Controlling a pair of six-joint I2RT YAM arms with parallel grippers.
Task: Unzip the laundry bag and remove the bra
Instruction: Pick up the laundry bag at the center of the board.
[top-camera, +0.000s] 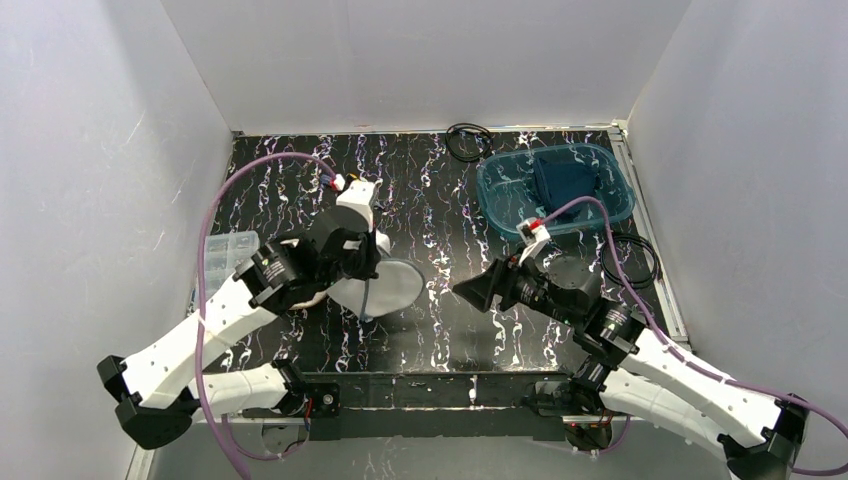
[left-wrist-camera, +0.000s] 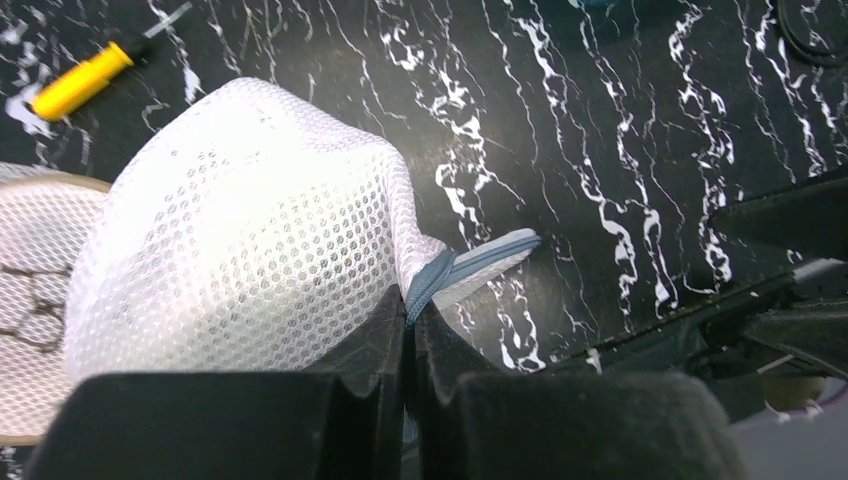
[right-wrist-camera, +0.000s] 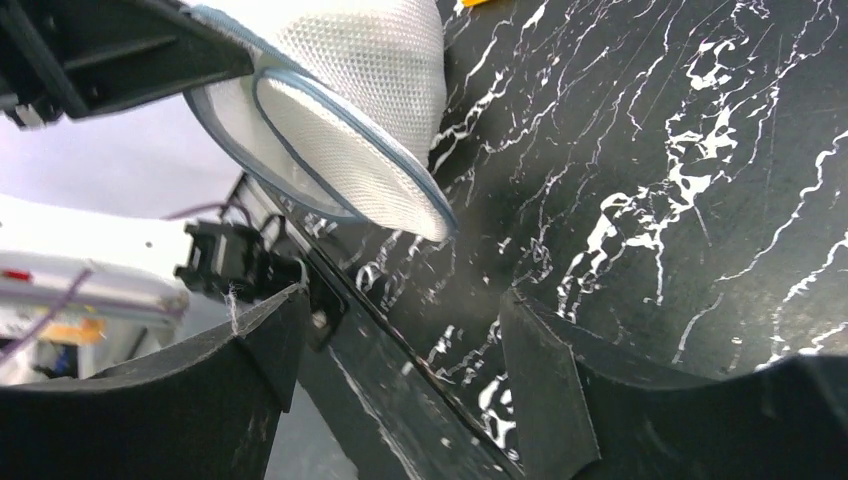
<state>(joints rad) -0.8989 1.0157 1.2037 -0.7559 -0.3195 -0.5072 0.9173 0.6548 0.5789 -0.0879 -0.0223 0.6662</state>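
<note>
Left hand: our left hand (left-wrist-camera: 408, 330) is closed tight, pinching the blue-grey trim (left-wrist-camera: 470, 262) at the edge of the laundry bag (left-wrist-camera: 240, 250), low in the centre of the left wrist frame
Right hand: our right hand (right-wrist-camera: 400, 310) stands wide apart and holds nothing; it faces the bag from the right, with bare table (right-wrist-camera: 650, 200) between them
Bag: a white mesh dome just left of centre in the top frame, seemingly raised at the pinched edge
Bra: we cannot see it; we judge it is inside the mesh
Step in hand: we judge this to be the unzipping; we should keep the left pinch firm so the trim stays taut, bring the right hand onto the zip pull alone, and draw it along the trim line, not upward, so the mesh does not bunch
Zip pull: not made out in any view; we should find it before closing
Left wrist only: a yellow-handled tool (left-wrist-camera: 80, 80) at upper left, and a round mesh piece (left-wrist-camera: 30, 290) with a tan rim at the left edge, which we cannot identify
Right wrist only: the bag's blue-edged oval seam at upper left
Top view only: both arms together, and far at upper right a teal bin (top-camera: 483, 190) holding a dark cloth (top-camera: 565, 178)
</note>
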